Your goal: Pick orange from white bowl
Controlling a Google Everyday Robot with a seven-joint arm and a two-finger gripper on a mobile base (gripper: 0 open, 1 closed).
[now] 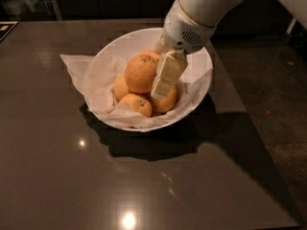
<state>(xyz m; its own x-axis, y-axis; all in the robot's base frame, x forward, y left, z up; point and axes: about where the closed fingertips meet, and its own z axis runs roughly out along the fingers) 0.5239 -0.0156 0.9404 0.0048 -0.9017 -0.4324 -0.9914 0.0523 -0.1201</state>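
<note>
The orange (140,73), the largest fruit with dimpled yellow-orange skin, sits on top of several smaller oranges (136,104) in the white bowl (204,87) on the dark table. My gripper (162,91) reaches down into the bowl from the upper right. Its cream end lies right against the right side of the orange, above a smaller orange (169,101). The arm's white wrist (187,28) hides the back rim of the bowl.
A crinkled white paper sheet (79,68) lines the bowl and sticks out over its left rim. The dark glossy table (96,176) extends to the front and left. Its right edge runs just right of the bowl, with the floor (283,104) beyond.
</note>
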